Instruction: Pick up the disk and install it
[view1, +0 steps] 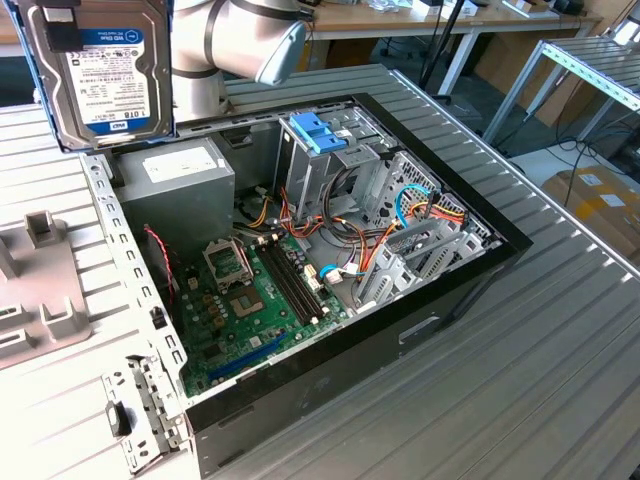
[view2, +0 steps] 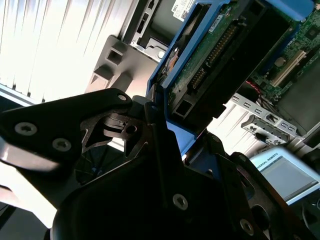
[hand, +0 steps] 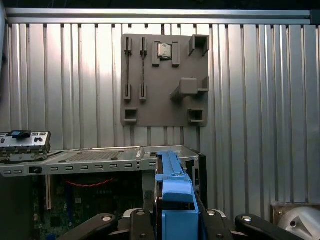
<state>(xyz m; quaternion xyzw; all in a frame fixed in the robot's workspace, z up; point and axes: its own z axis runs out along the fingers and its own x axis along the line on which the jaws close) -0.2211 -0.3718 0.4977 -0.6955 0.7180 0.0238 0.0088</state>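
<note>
Claw (hand: 175, 220) clamping disk (view1: 105, 70), open computer case (view1: 400, 350) nearby holding motherboard (view1: 235, 320), cables (view1: 375, 245)

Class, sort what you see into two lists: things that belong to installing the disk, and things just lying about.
Job: disk, held by the gripper; computer case; drive cage.
Lying about: grey tray; cardboard box.

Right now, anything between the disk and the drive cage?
Nothing visible. The gripper holds the disk in the air above the case's corner; the cage carries a blue latch on top, cables beside it.
</note>
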